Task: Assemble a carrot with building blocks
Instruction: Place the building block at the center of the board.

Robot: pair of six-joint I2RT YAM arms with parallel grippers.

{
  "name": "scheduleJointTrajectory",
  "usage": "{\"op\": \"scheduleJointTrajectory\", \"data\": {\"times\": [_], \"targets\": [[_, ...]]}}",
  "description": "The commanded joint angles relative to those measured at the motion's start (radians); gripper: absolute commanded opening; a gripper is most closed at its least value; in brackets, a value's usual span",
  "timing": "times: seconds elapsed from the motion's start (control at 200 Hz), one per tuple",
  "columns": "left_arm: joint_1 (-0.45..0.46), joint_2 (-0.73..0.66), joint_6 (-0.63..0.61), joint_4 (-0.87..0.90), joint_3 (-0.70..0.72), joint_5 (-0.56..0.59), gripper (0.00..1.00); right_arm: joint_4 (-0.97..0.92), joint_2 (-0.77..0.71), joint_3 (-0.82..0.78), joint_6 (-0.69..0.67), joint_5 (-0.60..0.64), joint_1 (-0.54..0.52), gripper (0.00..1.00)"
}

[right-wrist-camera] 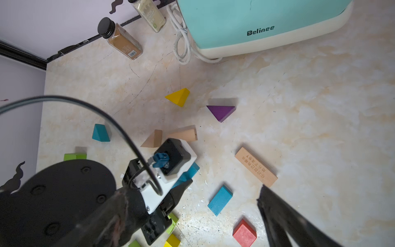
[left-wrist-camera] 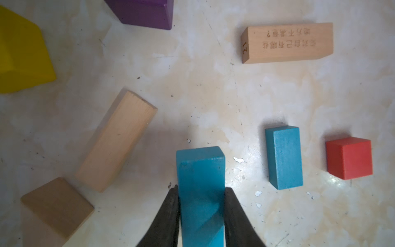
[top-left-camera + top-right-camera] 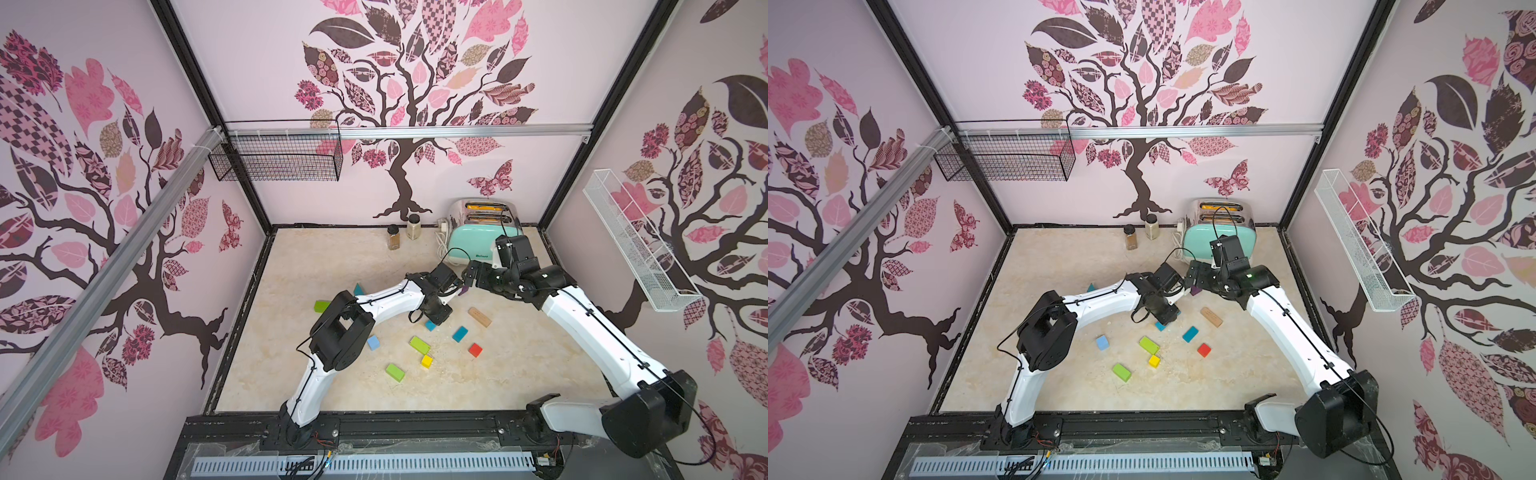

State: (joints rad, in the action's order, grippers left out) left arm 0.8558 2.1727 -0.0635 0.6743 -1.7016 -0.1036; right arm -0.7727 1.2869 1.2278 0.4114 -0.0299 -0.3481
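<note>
Two robot arms bend over a marbled tabletop [image 3: 332, 257] before a mint-green toaster [image 3: 478, 245], where a carrot is to be made from scattered building blocks [image 3: 419, 345]. The left arm [image 3: 386, 296] reaches down well in front of the toaster. Its left gripper [image 2: 201, 188] is pinched on the narrow sides of a teal brick [image 2: 201, 169], a hold across the width that likely leaves the length free to be steered into line. Whether the brick is off the surface cannot be told.

The brick's long axis runs straight out from between the fingers. Its free end points roughly toward the toaster, nearly parallel to a second teal brick [image 2: 284, 157] close beside it.

On the right arm [image 3: 582, 328], the right gripper [image 3: 468, 277] hangs nearer the toaster, fingers spread wide around nothing, apparently parked clear of its partner.

No carrot shape shows yet. An engraved wooden brick [image 2: 287, 42] and a purple wedge [image 2: 145, 12] lie toward the toaster. A red cube [image 2: 349, 158] lies farther from it.
</note>
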Motion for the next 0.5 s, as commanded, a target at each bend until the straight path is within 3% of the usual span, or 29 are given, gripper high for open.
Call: {"op": "scheduleJointTrajectory", "data": {"times": [0.0, 0.37, 0.495], "targets": [[0.007, 0.038, -0.101, -0.037, -0.054, -0.025, 0.26, 0.026, -0.021, -0.005, 0.012, -0.018, 0.000, 0.99], [0.015, 0.160, -0.273, -0.091, -0.189, -0.062, 0.27, 0.056, -0.034, -0.020, 0.010, -0.010, 0.001, 0.99], [0.017, 0.202, -0.330, -0.087, -0.256, -0.070, 0.34, 0.063, -0.032, -0.019, 0.007, -0.010, 0.000, 0.99]]}}
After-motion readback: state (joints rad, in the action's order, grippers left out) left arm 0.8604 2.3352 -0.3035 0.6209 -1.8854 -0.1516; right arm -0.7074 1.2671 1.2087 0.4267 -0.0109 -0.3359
